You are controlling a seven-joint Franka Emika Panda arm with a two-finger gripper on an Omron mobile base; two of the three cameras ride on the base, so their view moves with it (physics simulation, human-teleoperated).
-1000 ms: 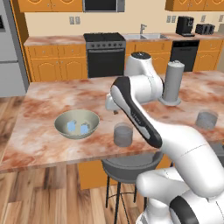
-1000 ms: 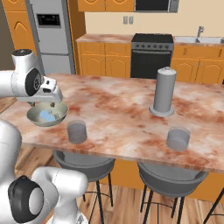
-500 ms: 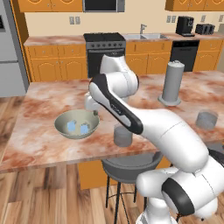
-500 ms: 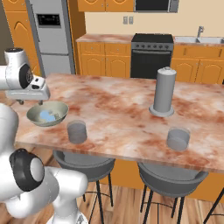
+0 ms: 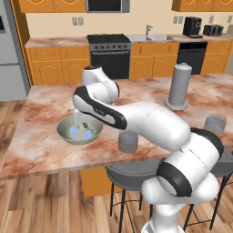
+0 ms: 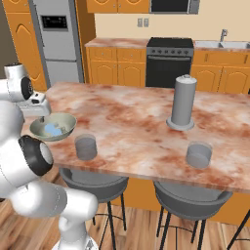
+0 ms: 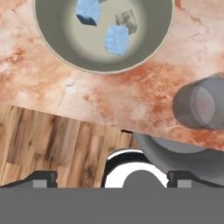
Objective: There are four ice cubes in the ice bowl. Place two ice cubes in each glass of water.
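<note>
Over the ice bowl (image 5: 78,132) the pincer (image 5: 78,119) points straight down, spread wide; ice cubes (image 7: 117,39) lie inside.

Franka arm (image 5: 150,123): glossy white rounded link shells w/ dark grey/black joint bands between segs. Big bulbous shoulder/base links, black ring at joints. Hand end: white block w/ small dark finger tips (image 7: 43,178), grey pads. No cables, screws or markings legible.
</note>
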